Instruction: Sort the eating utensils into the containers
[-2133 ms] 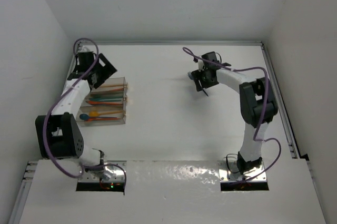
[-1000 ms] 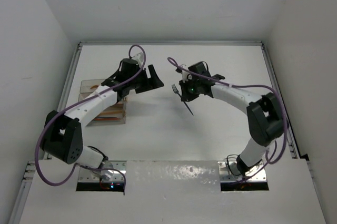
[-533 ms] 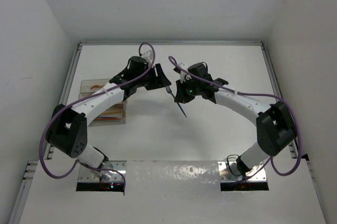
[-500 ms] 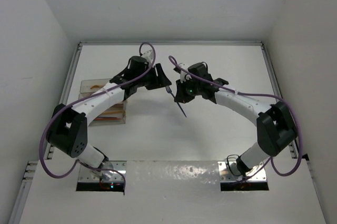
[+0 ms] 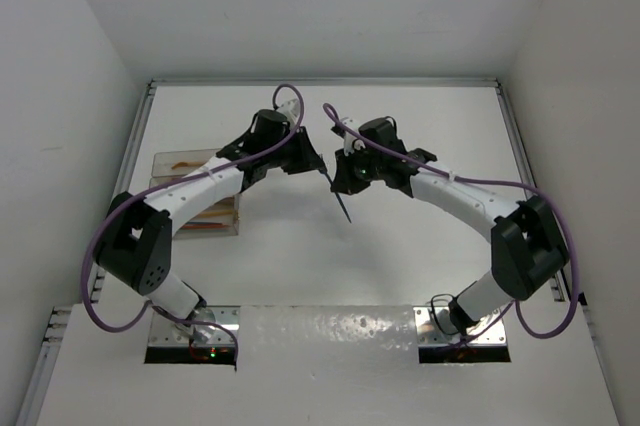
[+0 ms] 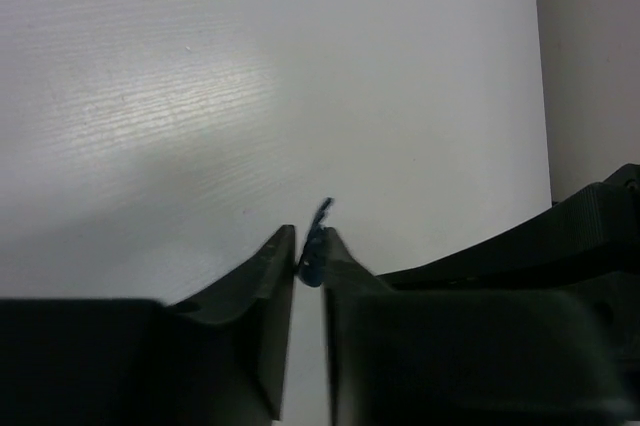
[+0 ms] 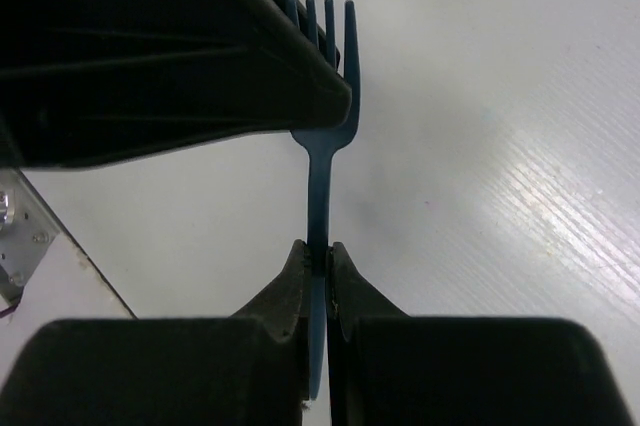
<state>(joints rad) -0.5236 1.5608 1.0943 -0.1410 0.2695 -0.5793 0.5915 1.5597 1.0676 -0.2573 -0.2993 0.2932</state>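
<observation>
– Right gripper (image 7: 318,251), what's it doing?
– Clamping tight on handle of blue fork (image 7: 320,171), holding it above mid-table (image 5: 420,126), tines pointing away from its cam.
– And left gripper (image 6: 308,242)?
– Sitting w/ jaws at a narrow gap around fork's tine end; can't tell if it's actually pinching.
– Containers?
– Clear containers (image 5: 215,218) are standing by table's left edge, well apart from fork, w/ orange utensils (image 5: 183,162) showing inside, partly hidden by left arm.

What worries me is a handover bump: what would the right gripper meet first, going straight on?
Probably the left gripper, its jaws around the tines of the blue fork the right gripper holds; depth is unclear.
</observation>
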